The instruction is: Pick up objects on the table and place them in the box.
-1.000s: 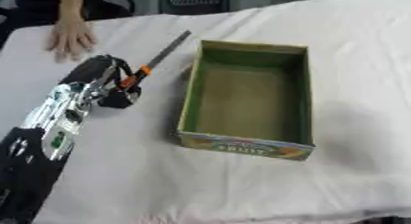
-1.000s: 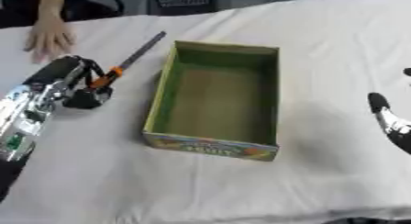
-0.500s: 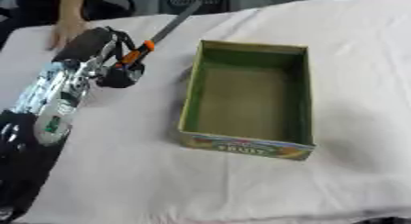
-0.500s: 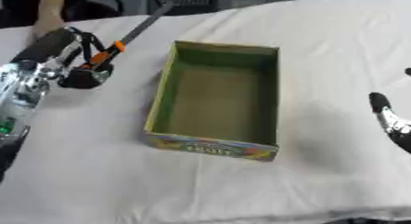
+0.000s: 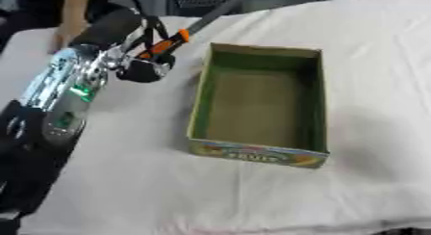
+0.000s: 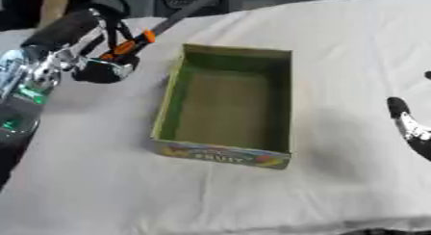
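Above the counter, left of the box: one tool held in the left hand.
The fingers are clenched round the tool's orange-and-black handle; its grey shaft slants up toward the far edge, clear of the cloth. One box, green inside and open-topped, stands mid-counter with nothing visible in it. The right hand shows only in part at the right edge; its fingers are released.
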Available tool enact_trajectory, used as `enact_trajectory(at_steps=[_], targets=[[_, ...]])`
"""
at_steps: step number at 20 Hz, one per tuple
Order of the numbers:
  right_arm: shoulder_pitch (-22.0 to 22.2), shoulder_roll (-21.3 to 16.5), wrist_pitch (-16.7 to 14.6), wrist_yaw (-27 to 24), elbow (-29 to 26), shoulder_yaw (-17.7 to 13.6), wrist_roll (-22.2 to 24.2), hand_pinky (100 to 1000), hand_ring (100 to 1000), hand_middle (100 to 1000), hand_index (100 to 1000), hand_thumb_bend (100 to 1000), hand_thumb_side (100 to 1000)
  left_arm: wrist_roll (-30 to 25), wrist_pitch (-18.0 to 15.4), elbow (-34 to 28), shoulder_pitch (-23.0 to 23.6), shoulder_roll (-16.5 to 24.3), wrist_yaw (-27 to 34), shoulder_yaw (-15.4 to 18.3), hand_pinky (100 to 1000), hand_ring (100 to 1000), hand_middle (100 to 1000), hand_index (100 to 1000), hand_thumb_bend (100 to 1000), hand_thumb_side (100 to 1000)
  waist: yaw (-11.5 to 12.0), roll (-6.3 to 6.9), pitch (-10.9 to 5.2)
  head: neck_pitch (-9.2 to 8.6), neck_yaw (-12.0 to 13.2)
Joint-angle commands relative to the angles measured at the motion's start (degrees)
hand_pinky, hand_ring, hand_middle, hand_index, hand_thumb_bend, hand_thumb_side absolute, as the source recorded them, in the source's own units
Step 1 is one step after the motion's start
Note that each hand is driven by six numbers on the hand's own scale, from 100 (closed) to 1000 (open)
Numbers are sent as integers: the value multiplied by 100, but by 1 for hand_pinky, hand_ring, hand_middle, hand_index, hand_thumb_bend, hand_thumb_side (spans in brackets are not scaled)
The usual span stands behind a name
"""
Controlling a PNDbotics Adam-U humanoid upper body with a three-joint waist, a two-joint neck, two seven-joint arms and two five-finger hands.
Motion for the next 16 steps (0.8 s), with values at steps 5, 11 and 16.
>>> enact_trajectory(at_steps=[5, 11, 16], targets=[[5, -127, -20, -10, -119, -7, 22, 560, 636, 701, 753, 501, 628, -242, -199, 35, -279, -194, -33, -306, 100, 100, 163, 255, 239, 218, -20, -31, -86, -1, 68], [-2, -122, -27, -19, -119, 3, 32, 560, 636, 701, 753, 501, 628, -371, -339, 411, -371, -484, 4, -585, 100, 100, 165, 258, 236, 217, -49, -35, -90, -1, 90], [-8, -118, -33, -26, -119, 9, 45, 560, 636, 701, 754, 500, 628, -415, -466, 761, -379, -685, 10, -779, 100, 100, 167, 259, 236, 215, -67, -38, -89, -1, 89]])
